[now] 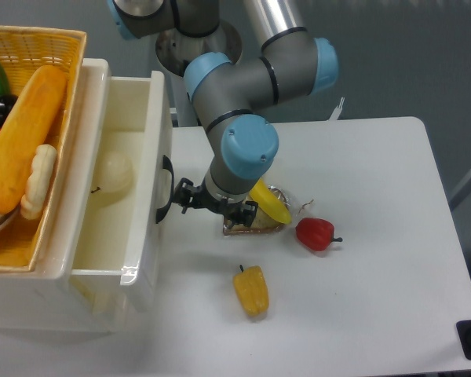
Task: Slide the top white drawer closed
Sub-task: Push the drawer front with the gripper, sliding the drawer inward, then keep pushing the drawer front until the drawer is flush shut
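The top white drawer (133,118) stands partly pulled out from the white cabinet on the left. Its front panel (154,181) carries a black curved handle (165,188). A pale round fruit (112,173) lies inside it. My gripper (180,194) hangs low over the table, right against the handle side of the front panel. Its black fingers are small and stand wide open.
A woven yellow basket (59,47) with bread and vegetables sits on top of the cabinet at the left. On the table lie a yellow pepper (251,290), a red pepper (315,233), a toast slice (251,224) and a yellow piece (269,202).
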Available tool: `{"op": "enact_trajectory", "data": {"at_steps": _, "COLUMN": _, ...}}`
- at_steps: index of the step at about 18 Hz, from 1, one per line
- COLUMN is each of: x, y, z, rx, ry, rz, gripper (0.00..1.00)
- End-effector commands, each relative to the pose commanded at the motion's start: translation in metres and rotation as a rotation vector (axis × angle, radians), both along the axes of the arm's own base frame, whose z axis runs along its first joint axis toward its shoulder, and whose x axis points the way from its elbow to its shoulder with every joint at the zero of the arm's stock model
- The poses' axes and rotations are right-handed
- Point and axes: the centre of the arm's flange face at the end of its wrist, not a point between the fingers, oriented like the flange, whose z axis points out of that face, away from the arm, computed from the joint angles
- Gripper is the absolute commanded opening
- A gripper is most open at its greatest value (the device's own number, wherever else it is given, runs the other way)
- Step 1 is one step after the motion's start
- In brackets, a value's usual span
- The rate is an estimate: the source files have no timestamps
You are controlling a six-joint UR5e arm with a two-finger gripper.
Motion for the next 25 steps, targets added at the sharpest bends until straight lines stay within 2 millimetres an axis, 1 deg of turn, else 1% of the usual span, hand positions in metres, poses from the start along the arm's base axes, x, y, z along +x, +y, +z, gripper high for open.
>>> {"op": "enact_trajectory", "data": {"at_steps": 5, "x": 0.009, "y": 0.005, "z": 0.0, "rx": -0.001, "ry": 0.001, "rz": -0.017, "gripper": 1.0}}
{"op": "enact_trajectory", "data": {"at_steps": 12, "x": 0.012, "y": 0.007, "z": 0.001, "rx": -0.001, "ry": 0.003, "rz": -0.025, "gripper": 1.0}}
{"op": "enact_trajectory", "data": {"at_steps": 15, "x": 0.017, "y": 0.009, "z": 0.001, "rx": -0.002, "ry": 0.004, "rz": -0.033, "gripper": 1.0}}
{"op": "enact_trajectory", "data": {"at_steps": 20, "x": 0.017, "y": 0.01, "z": 0.002, "rx": 0.0, "ry": 0.006, "rz": -0.035, "gripper": 1.0}}
{"op": "enact_trajectory", "data": {"at_steps": 25, "x": 0.024, "y": 0.012, "z": 0.005, "rx": 0.003, "ry": 0.008, "rz": -0.042, "gripper": 1.0}}
